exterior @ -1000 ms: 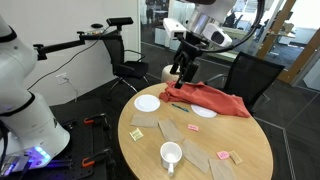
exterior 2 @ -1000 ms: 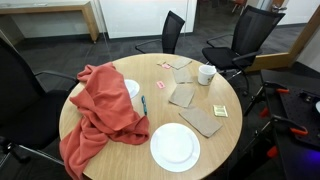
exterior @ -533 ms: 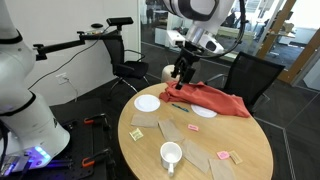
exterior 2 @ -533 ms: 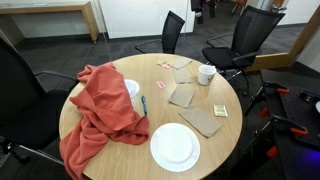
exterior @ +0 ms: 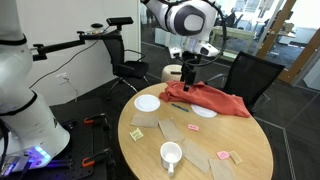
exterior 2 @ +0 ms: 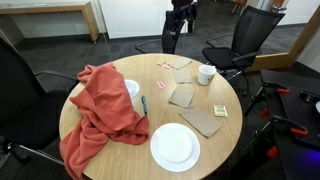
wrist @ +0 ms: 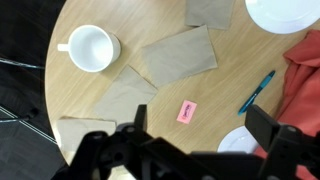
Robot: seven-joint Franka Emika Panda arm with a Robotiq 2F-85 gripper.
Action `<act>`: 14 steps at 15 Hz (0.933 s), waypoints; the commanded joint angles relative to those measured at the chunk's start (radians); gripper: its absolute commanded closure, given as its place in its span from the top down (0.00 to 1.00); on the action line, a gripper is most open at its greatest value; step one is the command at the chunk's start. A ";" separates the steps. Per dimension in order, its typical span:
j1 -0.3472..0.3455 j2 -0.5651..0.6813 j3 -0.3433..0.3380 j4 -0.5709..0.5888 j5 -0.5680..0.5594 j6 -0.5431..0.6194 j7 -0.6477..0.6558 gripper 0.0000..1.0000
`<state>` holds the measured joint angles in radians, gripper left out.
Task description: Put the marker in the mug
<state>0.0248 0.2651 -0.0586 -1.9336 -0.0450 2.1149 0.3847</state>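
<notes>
- The pincer hangs over the table, spread wide and holding nothing.
- The marker lies flat just ahead of one finger, its tip perhaps touching the red cloth.
- The mug stands upright, farther ahead and beyond the opposite finger.

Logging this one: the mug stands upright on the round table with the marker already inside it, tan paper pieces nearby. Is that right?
Not quite. The mug is empty; the marker lies flat on the table beside the red cloth, as the wrist view shows. The rest holds: mug upright on the round table, tan paper pieces nearby.
</notes>
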 commanded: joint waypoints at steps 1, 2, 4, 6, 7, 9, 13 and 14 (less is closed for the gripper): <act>0.034 0.066 -0.005 0.014 -0.025 0.116 0.122 1.00; 0.043 0.086 -0.007 0.020 -0.024 0.142 0.150 1.00; 0.062 0.129 -0.013 0.039 -0.022 0.176 0.200 1.00; 0.074 0.174 -0.014 0.069 -0.002 0.181 0.244 1.00; 0.075 0.196 -0.011 0.087 0.013 0.179 0.260 1.00; 0.079 0.238 -0.009 0.123 0.032 0.173 0.300 1.00; 0.086 0.329 -0.007 0.204 0.084 0.171 0.361 1.00; 0.088 0.350 -0.007 0.222 0.096 0.171 0.376 1.00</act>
<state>0.0997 0.5465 -0.0591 -1.7895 0.0147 2.2925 0.7080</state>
